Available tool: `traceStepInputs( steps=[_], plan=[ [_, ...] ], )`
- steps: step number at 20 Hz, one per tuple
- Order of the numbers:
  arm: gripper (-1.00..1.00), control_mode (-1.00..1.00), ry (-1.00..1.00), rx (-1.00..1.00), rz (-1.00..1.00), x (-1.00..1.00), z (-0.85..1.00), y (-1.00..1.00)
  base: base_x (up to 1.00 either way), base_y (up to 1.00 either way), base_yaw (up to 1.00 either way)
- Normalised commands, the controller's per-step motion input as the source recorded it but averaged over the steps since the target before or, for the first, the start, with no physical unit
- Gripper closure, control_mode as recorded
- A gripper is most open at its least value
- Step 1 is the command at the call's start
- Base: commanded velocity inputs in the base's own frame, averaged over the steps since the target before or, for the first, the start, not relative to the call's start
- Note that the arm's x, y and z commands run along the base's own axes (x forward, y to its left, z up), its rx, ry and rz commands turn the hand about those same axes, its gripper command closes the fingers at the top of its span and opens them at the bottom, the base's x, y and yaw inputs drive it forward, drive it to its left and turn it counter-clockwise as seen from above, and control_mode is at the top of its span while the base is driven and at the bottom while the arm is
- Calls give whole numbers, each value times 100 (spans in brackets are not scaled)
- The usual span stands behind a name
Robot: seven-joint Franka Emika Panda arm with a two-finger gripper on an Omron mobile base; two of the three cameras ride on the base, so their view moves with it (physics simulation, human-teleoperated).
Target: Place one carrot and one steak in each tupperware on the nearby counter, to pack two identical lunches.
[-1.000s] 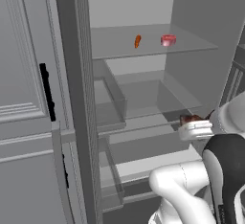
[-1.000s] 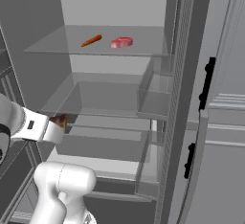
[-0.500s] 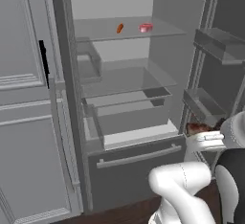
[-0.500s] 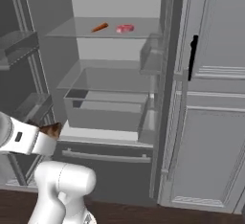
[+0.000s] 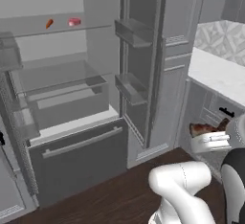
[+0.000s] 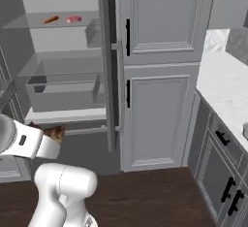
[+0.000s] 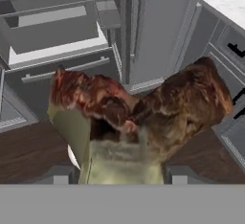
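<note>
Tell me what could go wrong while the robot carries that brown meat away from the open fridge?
The brown steak is clamped in the end effector with most of it sticking out past the fingers, so it might slip and fall to the dark floor. The cabinets stand close by, so a swing toward the counter could bump the meat. The fridge is open, with a carrot and the pink steak left on its shelf.

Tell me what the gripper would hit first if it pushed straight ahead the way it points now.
Probably the grey cabinet front right of the open fridge; the gripper is shut on the dark steak, which hides much of the line, so depth is unsure.
</note>
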Motion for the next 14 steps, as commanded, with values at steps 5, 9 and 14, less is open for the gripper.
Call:
traceStepInputs(
  steps=[5, 9, 14],
  plan=[
    [100, 100, 0, 0, 0, 0, 0, 0, -11, -61, -47],
    [100, 100, 0, 0, 0, 0, 0, 0, 1, -50, -45],
    [100, 100, 0, 0, 0, 0, 0, 0, 23, -46, -42]
  ],
)
